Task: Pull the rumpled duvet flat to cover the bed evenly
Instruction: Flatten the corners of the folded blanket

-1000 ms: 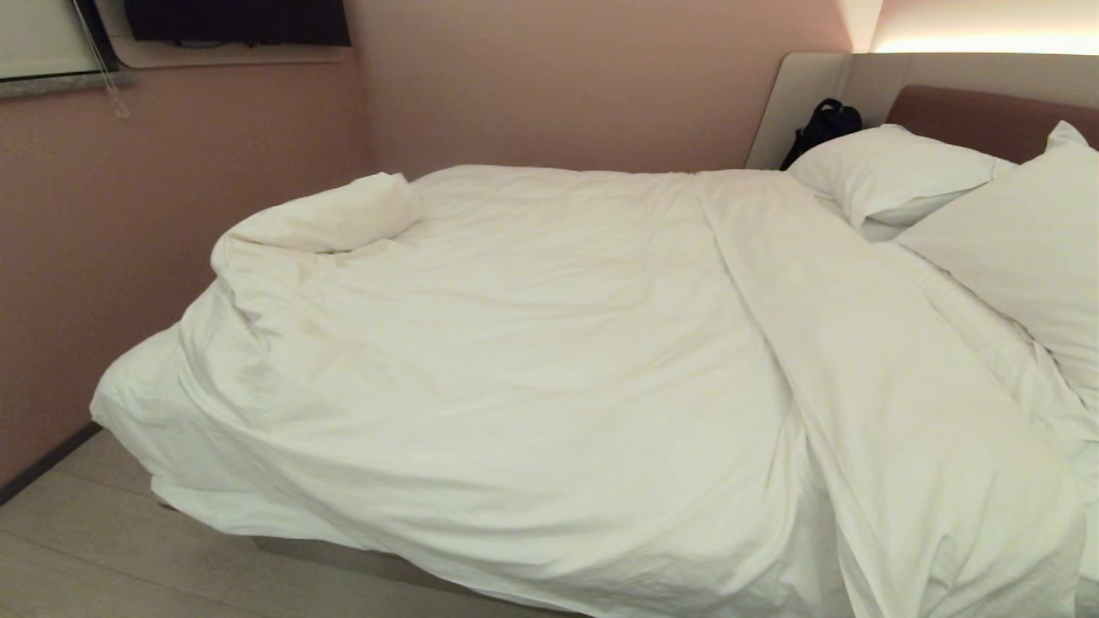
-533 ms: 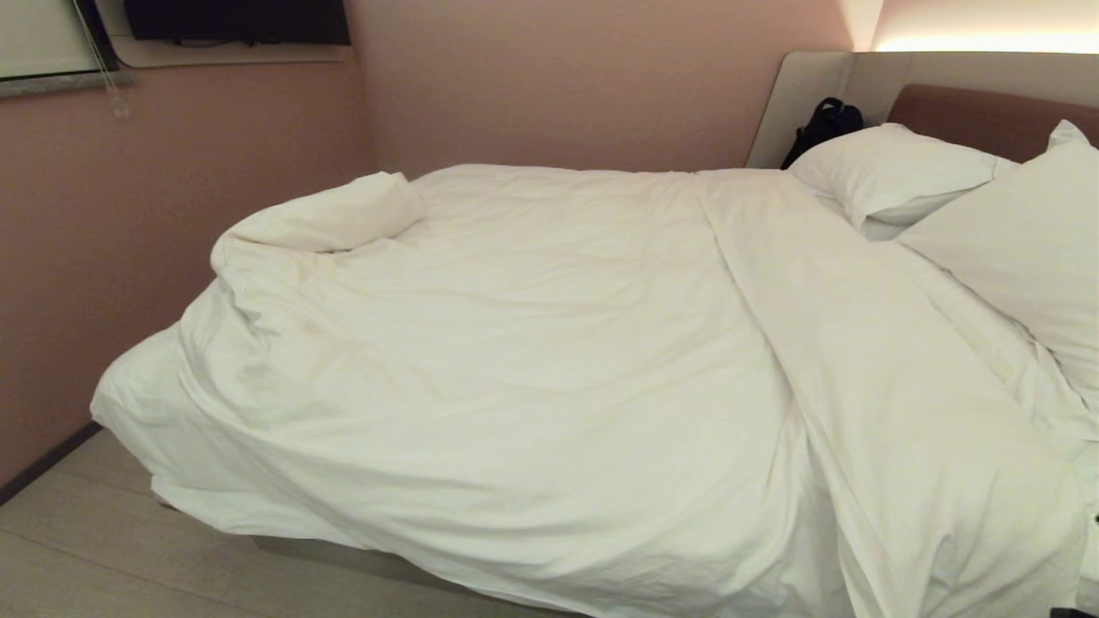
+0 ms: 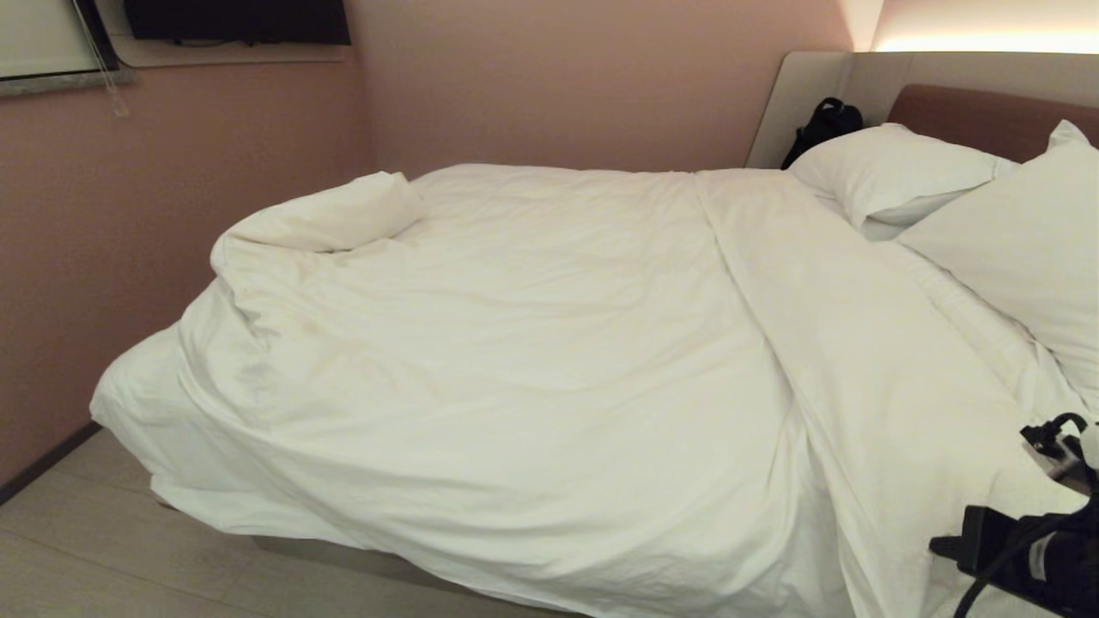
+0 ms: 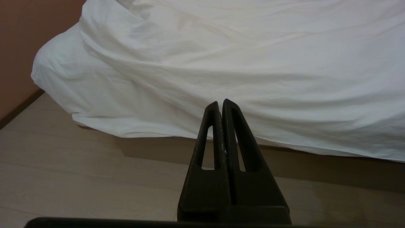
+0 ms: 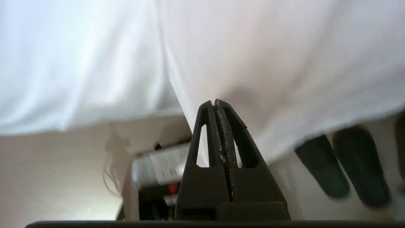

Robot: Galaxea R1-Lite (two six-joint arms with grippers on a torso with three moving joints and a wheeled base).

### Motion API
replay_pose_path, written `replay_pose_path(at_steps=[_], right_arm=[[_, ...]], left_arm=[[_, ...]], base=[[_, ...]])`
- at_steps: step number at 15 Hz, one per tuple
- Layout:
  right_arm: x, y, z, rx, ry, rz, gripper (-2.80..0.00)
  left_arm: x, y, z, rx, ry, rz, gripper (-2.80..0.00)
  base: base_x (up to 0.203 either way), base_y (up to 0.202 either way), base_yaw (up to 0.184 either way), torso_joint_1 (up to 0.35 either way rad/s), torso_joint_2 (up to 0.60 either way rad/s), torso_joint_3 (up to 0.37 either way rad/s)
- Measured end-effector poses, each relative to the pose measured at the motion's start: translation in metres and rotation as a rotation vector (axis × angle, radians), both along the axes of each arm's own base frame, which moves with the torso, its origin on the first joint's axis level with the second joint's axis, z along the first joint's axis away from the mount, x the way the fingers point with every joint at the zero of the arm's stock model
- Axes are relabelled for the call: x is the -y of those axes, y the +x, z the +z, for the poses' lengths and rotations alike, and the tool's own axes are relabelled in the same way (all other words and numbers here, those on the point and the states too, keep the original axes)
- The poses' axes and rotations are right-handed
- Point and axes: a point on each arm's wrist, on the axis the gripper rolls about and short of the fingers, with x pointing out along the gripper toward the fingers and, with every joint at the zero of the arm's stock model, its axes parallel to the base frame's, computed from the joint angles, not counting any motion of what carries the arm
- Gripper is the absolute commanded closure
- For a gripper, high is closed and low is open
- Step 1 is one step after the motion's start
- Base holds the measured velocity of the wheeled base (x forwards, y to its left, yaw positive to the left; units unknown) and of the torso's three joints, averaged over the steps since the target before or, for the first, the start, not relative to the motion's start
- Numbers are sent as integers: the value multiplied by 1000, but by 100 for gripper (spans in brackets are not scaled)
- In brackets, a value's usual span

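The white duvet (image 3: 532, 343) lies rumpled over the bed (image 3: 343, 554), with a long ridge running from the far edge down to the near edge. Its far left corner is folded back on itself. My right arm (image 3: 1022, 549) shows at the lower right, close over the duvet's near right part. In the right wrist view the right gripper (image 5: 215, 102) is shut and empty, pointing at the hanging duvet edge (image 5: 269, 63). Low beside the bed, the left gripper (image 4: 220, 103) is shut and empty, facing the duvet's overhang (image 4: 221, 79).
Two white pillows (image 3: 893, 172) (image 3: 1022, 249) lean at the headboard (image 3: 979, 116), with a black bag (image 3: 824, 124) behind them. A pink wall (image 3: 103, 257) runs close along the bed's left end. Dark slippers (image 5: 322, 164) lie on the floor by the bed's edge.
The right arm has come down into the head view at the lower right, where nothing showed a second ago. The duvet and pillows have not moved.
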Motion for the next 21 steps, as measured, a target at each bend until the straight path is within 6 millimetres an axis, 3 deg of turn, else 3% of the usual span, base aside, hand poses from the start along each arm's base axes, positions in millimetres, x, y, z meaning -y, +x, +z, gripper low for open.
replay_pose_path(at_steps=[4,7,11,16,21], right_arm=[[-1,13,1,38,-1,-1,0],[-1,20,-15,-34,-5,-1,0],[-3,17,-58,-211,-17,11,0],[-12,-2,-116,-437,-46,71,0],[-19,-15,-154,-523,-74,118,0]], left_arm=[[0,0,0,0,0,0,0],[0,0,0,0,0,0,0],[0,0,0,0,0,0,0],[0,0,0,0,0,0,0],[0,0,0,0,0,0,0]], base=[[0,0,0,0,0,0],[0,0,0,0,0,0],[0,0,0,0,0,0],[0,0,0,0,0,0],[0,0,0,0,0,0]])
